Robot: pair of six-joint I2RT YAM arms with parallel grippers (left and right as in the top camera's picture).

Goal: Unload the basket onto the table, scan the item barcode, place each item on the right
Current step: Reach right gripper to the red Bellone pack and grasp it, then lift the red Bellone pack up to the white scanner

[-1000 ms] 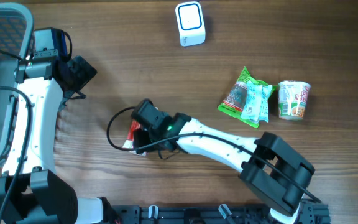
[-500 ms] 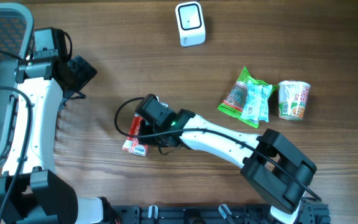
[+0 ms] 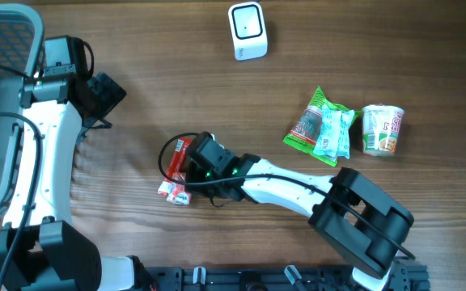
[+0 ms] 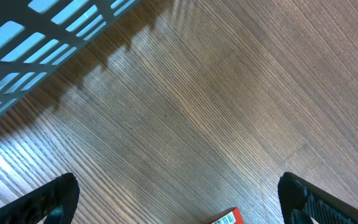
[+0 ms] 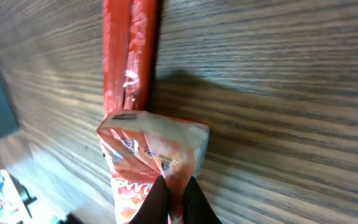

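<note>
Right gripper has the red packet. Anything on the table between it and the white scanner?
Nothing visible: only bare table lies between red packet and scanner; a red bar sits just left of the packet, the other snacks off to the right.

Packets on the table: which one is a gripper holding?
The red packet, pinched by the right gripper; the green packet and pale blue packet lie untouched beside the noodle cup.

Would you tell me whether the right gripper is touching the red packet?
Touching. The right wrist view shows the right gripper pinched shut on the red packet.
</note>
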